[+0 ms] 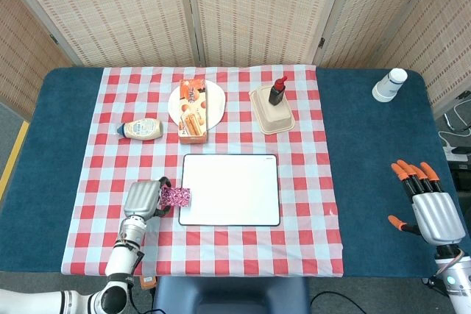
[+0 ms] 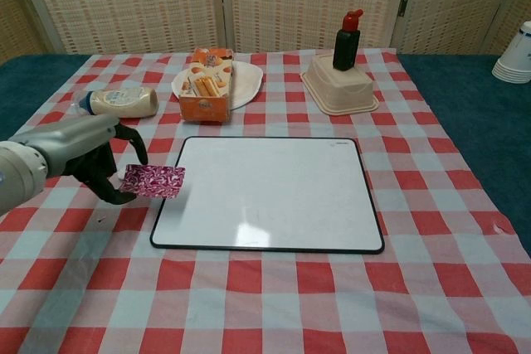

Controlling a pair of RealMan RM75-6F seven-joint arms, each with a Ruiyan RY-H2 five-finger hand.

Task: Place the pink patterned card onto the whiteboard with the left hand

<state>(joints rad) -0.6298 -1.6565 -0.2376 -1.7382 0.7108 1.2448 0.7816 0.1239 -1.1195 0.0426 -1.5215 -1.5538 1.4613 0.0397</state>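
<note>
The pink patterned card [image 2: 153, 181] is pinched by 1 edge in the closed fingers of the left hand [image 2: 98, 157], raised off the checked tablecloth [image 2: 249, 288]. It is judged thin, light and fairly stiff, so an edge pinch should suffice. Just beyond the hand's fingertips lies the whiteboard [image 2: 274, 192], its near-left edge under the card's free end; the right hand [image 1: 429, 207] is spread, holding nothing.

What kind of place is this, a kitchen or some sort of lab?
Probably a staged test area rather than a kitchen: a table with a checked cloth holds a whiteboard and a sauce bottle, and woven screens close it off behind.
</note>
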